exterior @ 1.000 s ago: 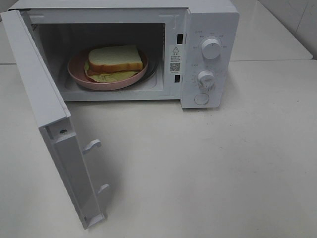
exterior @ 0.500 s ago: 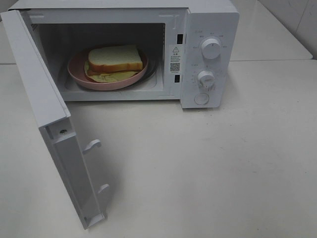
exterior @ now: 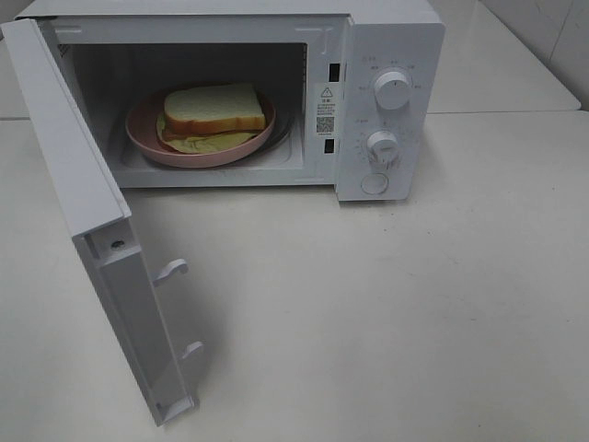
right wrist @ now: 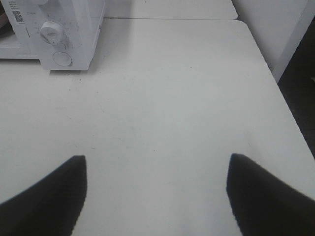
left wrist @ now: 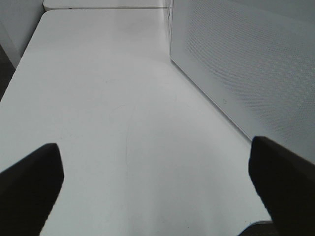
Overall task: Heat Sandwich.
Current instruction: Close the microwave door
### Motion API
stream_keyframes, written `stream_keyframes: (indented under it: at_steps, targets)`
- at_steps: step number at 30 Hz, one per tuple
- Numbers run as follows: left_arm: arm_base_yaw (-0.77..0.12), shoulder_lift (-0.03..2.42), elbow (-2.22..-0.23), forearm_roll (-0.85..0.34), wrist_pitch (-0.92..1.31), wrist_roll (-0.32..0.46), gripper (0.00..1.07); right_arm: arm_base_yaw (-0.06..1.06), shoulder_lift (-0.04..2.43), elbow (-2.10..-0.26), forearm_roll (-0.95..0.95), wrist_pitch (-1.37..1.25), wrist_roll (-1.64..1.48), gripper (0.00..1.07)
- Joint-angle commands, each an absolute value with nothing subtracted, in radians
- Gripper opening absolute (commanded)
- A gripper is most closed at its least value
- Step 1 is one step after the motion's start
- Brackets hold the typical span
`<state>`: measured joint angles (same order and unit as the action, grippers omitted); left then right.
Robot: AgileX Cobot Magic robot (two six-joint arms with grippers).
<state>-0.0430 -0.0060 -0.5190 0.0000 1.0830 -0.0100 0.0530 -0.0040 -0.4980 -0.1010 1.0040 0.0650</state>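
Observation:
The sandwich (exterior: 214,110), white bread with tan crust and pale green lettuce, lies on a round pink plate (exterior: 147,140) inside the white microwave (exterior: 386,37). The microwave door (exterior: 92,230) stands wide open, swung out to the left. Neither gripper shows in the high view. In the left wrist view my left gripper (left wrist: 156,182) is open and empty over bare table, beside the door's perforated outer face (left wrist: 246,64). In the right wrist view my right gripper (right wrist: 156,189) is open and empty, well back from the microwave's control panel (right wrist: 64,34).
Two knobs (exterior: 393,89) and a round button (exterior: 375,183) sit on the microwave's right panel. The white table (exterior: 414,304) stretches in front; its right edge (right wrist: 275,83) and a second table behind show in the right wrist view.

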Motion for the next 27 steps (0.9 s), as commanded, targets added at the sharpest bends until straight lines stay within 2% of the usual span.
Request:
stream_keyframes:
  at_steps: [1,10,17,18,20,21,22,23,24,25,26,27]
  targets:
    - [-0.042,-0.028,-0.517,-0.007,1.070,-0.020,0.98,0.046,-0.032,-0.497,-0.104,0.995,0.072,0.76]
    - [-0.042,-0.019,-0.521,-0.007,1.063,-0.021,0.98,0.046,-0.032,-0.497,-0.103,0.995,0.072,0.75]
    - [-0.042,0.078,-0.550,-0.012,0.993,-0.020,0.95,0.046,-0.032,-0.497,-0.104,0.995,0.072,0.75]
    - [-0.042,0.098,-0.550,-0.012,0.980,-0.020,0.93,0.046,-0.032,-0.497,-0.104,0.995,0.072,0.75]
    - [-0.042,0.154,-0.550,-0.012,0.933,-0.020,0.80,0.046,-0.032,-0.497,-0.105,0.995,0.072,0.75]
    - [-0.042,0.154,-0.550,-0.012,0.933,-0.020,0.80,0.046,-0.032,-0.497,-0.105,0.995,0.072,0.75]
    - [-0.042,0.170,-0.550,-0.011,0.916,-0.020,0.75,0.046,-0.032,-0.497,-0.105,0.995,0.072,0.75]
    - [-0.042,0.194,-0.550,-0.010,0.891,-0.020,0.68,0.046,-0.032,-0.497,-0.105,0.995,0.072,0.75]
    - [-0.042,0.229,-0.550,-0.009,0.850,-0.020,0.55,0.046,-0.032,-0.497,-0.105,0.995,0.072,0.75]
    - [-0.042,0.249,-0.550,-0.009,0.831,-0.020,0.46,0.046,-0.032,-0.497,-0.105,0.995,0.072,0.75]
    - [-0.042,0.249,-0.550,-0.009,0.831,-0.020,0.46,0.046,-0.032,-0.497,-0.105,0.995,0.072,0.75]
    - [-0.042,0.265,-0.550,-0.009,0.817,-0.020,0.40,0.046,-0.032,-0.497,-0.105,0.995,0.072,0.75]
